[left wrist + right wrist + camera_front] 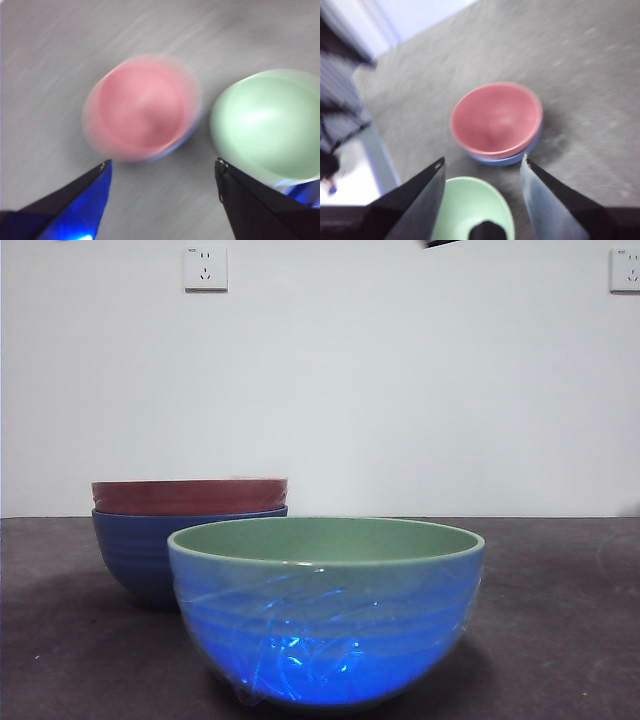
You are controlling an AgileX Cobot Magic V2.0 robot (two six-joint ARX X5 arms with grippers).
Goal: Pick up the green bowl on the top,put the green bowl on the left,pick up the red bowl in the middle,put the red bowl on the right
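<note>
Nearness is being claimed in the front view by the green bowl (326, 610), which is being shown large in the lower centre of the frame, upright on the dark table (560, 640), its sage-green inside visible and its glossy outer wall glowing blue with streaks. Behind it, at the centre left of the frame, the red bowl (189, 495) is being carried nested in a blue bowl (140, 555); the two stacks are being seen apart from each other in the wrist views. Farther back, a white wall (400, 390) is being shown with a socket (205, 268) at the upper left and another at the upper right edge. A black tip is being glimpsed at the top edge, right of centre.

In the left wrist view, the left gripper (162, 167) is being held wide and empty above the table, with the red bowl (142, 107) and the green bowl (267, 125) both being seen from above through motion blur.

In the right wrist view, the right gripper (482, 162) is being held half open and empty, with the red bowl (496, 119) beyond its jaws and the green bowl (470, 207) between them, lower in the frame.
</note>
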